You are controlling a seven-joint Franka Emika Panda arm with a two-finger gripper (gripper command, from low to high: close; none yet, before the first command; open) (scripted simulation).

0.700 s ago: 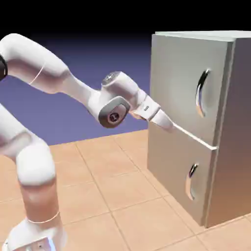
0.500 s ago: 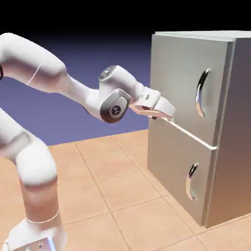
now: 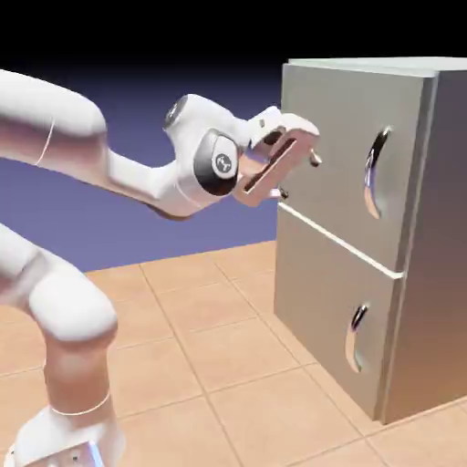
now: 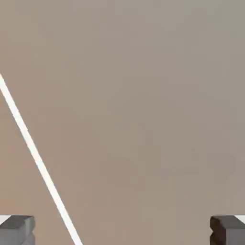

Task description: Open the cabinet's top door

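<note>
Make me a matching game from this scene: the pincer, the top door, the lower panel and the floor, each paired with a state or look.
Things:
1 pincer
2 top door
3 lower panel
4 floor

Descriptions:
A orange-tan tiles
B shut, long curved chrome handle
C open, holding nothing
D shut, smaller handle

Pairs: 1-C, 2-B, 3-D, 4-A

Cabinet [image 3: 415, 274]: brushed grey metal, paler top edge. Top door [image 3: 337, 155] grey; seam below it seen as a pale line. Chrome handle [image 3: 374, 173] with dark and bright reflections; smaller chrome handle [image 3: 356, 336] at 6 o'clock from it. Arm [image 3: 82, 173] white, grey joint cap. Fingertips [image 4: 17, 229] dark grey. Floor [image 3: 210, 365] tiled in terracotta squares. Backdrop [image 3: 137, 109] blue-violet, fading to black above.
</note>
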